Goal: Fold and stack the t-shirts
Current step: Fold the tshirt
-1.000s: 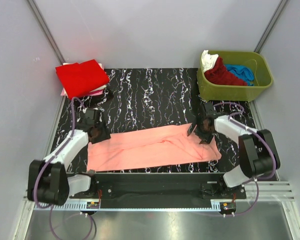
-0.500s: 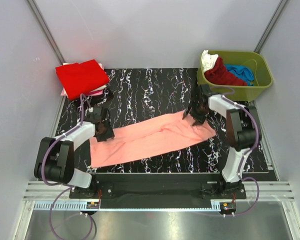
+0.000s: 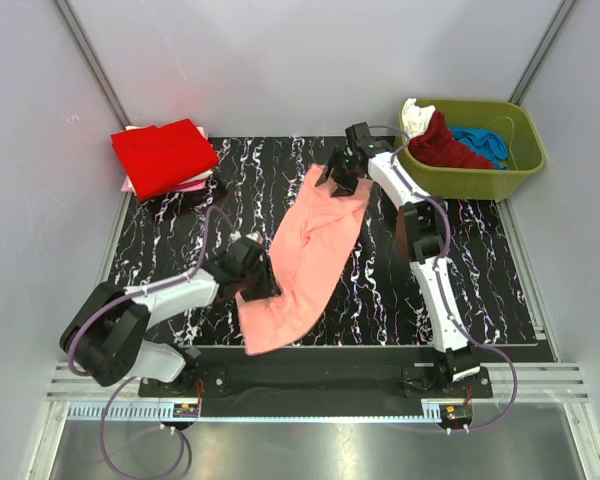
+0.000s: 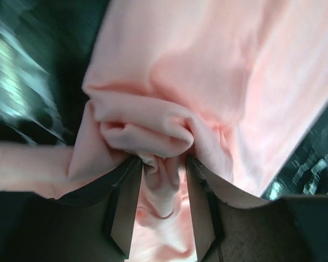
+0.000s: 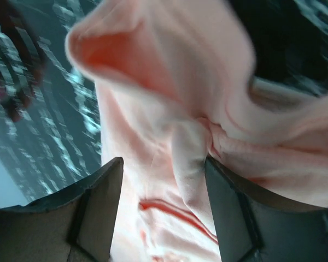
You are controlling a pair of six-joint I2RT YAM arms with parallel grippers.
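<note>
A salmon-pink t-shirt (image 3: 305, 250) lies as a long band across the black marbled table (image 3: 470, 270), running from the far middle towards the near left. My left gripper (image 3: 250, 277) is shut on its near part; in the left wrist view the cloth (image 4: 208, 65) is bunched tight between the jaws of the left gripper (image 4: 163, 161). My right gripper (image 3: 340, 175) holds the far end; in the right wrist view the jaws of the right gripper (image 5: 163, 164) stand wider, with a fold of the shirt (image 5: 169, 65) between them.
A folded bright red shirt (image 3: 160, 155) lies on a pale pink one (image 3: 195, 183) at the far left corner. An olive-green tub (image 3: 470, 183) at the far right holds dark red (image 3: 445, 150), blue (image 3: 485, 145) and white (image 3: 417, 118) shirts.
The right gripper has swung far and left with its end of the shirt, the left gripper near and right with its end. The shirt has turned from lying crosswise to running far to near.
</note>
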